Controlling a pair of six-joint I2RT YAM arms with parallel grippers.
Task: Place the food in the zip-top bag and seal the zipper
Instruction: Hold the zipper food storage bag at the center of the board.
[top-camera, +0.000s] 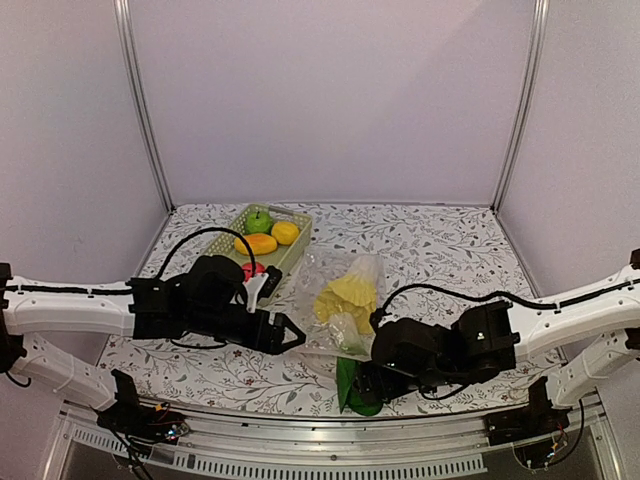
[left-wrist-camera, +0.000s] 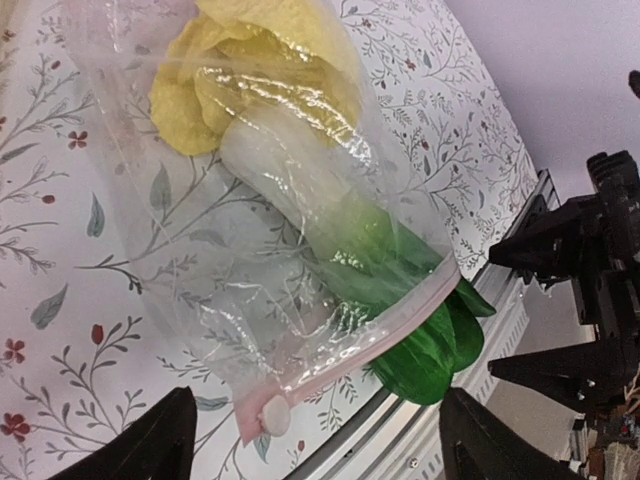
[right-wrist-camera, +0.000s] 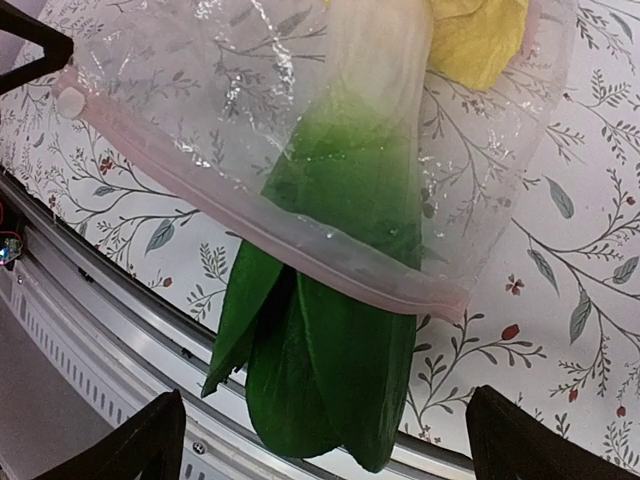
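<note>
The green leafy vegetable (right-wrist-camera: 330, 340) pokes from the mouth of the zip-top bag (left-wrist-camera: 180, 280), toward 6 o'clock. Left tool (top-camera: 292, 335), at the bag's 9 o'clock, and right tool (right-wrist-camera: 322, 430) both gape wide, empty.

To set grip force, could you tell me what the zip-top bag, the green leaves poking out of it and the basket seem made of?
Zip-top bag: thin clear plastic film, glossy; it crinkles, glints and shows the table print through.
Green leaves: probably moulded plastic, smooth, uniformly coloured, slight sheen.
Basket: pale green lattice, likely rigid plastic.
</note>
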